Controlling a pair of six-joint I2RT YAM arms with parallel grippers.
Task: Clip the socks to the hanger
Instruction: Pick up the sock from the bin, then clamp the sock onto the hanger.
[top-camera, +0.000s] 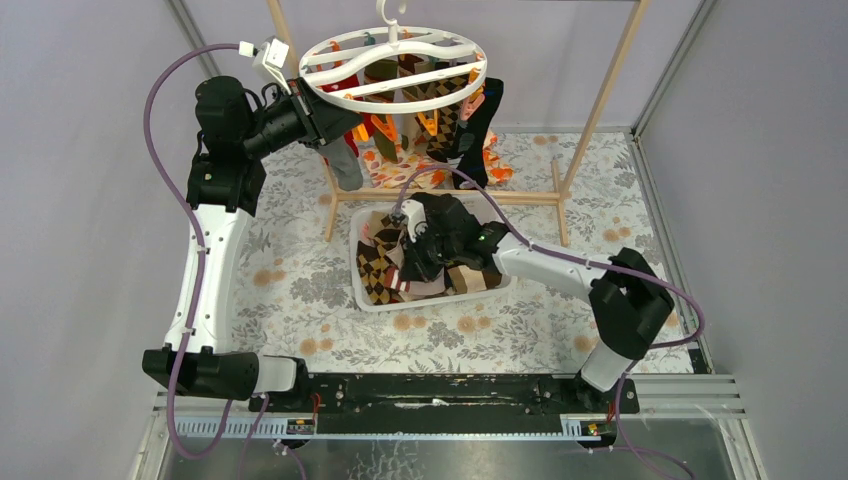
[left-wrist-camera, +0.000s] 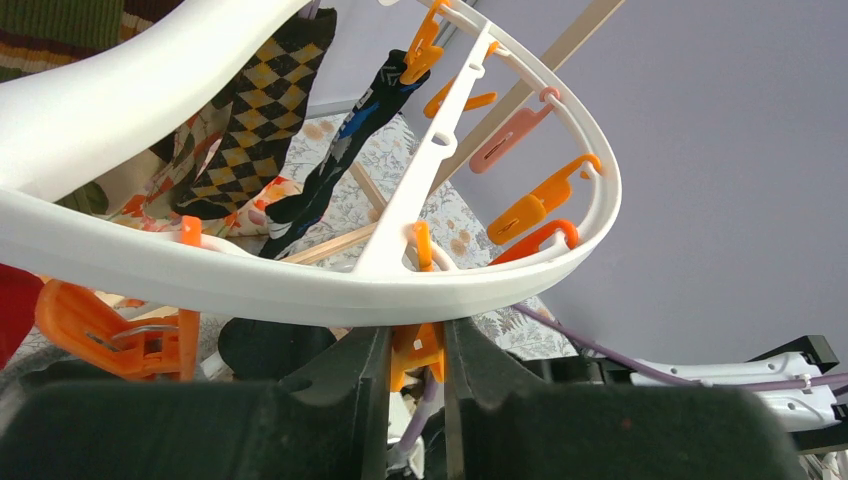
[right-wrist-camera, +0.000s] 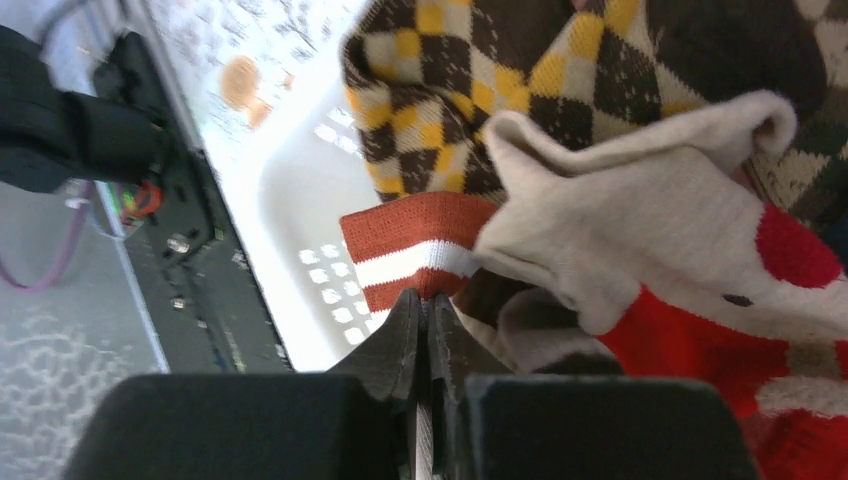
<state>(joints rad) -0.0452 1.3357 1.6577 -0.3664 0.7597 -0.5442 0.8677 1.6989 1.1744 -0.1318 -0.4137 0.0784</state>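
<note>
Twice gripped: pinched orange plastic clip under white plastic ring hanger with left tool; nipped rust-striped knit sock cuff in white slotted basket with right tool (shallow bite, by the look). Needed no deeper hold before lifting.

Before me the white ring hanger hangs level, argyle and black socks clipped under it; more socks lie heaped in the basket.

White-and-black arms, purple cables, black jaws

Bright, even light; wrist-view foregrounds blurred, white plastic glaring.
</note>
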